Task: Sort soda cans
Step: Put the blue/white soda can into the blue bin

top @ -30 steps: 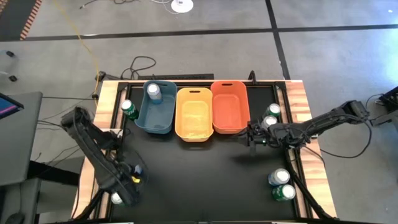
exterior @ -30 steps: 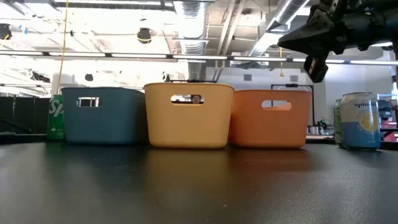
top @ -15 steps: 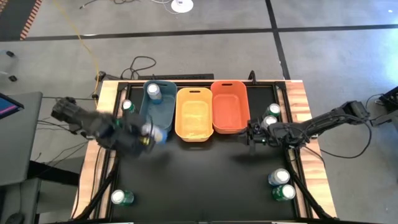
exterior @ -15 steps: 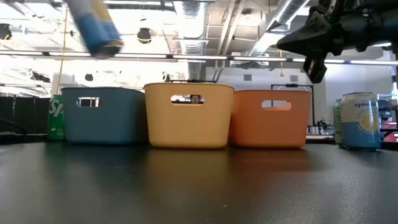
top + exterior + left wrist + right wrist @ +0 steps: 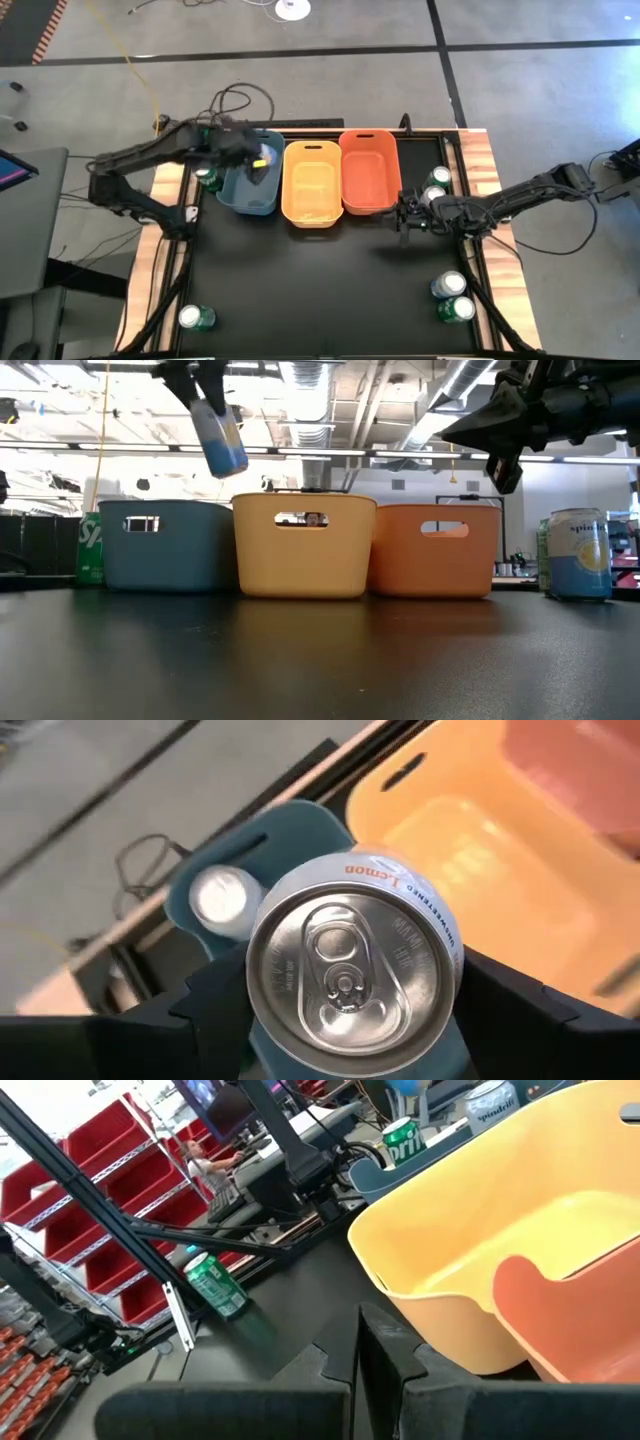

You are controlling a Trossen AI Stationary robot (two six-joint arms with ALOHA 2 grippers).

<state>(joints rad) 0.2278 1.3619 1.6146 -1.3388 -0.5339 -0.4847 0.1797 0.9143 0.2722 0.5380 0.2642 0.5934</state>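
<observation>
My left gripper (image 5: 256,155) hangs over the blue bin (image 5: 250,192), shut on a blue-silver soda can (image 5: 221,438). That can's silver top (image 5: 350,965) fills the left wrist view. A second blue-silver can (image 5: 220,898) stands inside the blue bin. A green can (image 5: 207,180) stands left of that bin, and another (image 5: 195,318) stands at the near left. My right gripper (image 5: 404,215) hovers shut beside the orange bin (image 5: 369,172), holding nothing. Right of it stand two cans (image 5: 436,185). A blue-silver can (image 5: 448,286) and a green can (image 5: 458,308) stand at the near right. My left gripper pinches the can's side wall just under its top rim (image 5: 262,1020) between its two fingers (image 5: 215,1010), one on each side. The fingers come from above, slanting down. The can hangs tilted below them, lifted clear above the blue bin.
The blue bin, a yellow bin (image 5: 311,185) and the orange bin stand in a row along the far edge. The black tabletop (image 5: 320,280) lies bare between the bins and the near edge. A person (image 5: 205,1165) shows in the room beyond.
My left gripper has swung from the table's near left corner up and toward the far edge, carrying the blue-silver can. The can now hangs tilted over the blue bin. The green can at the near left stays in place.
</observation>
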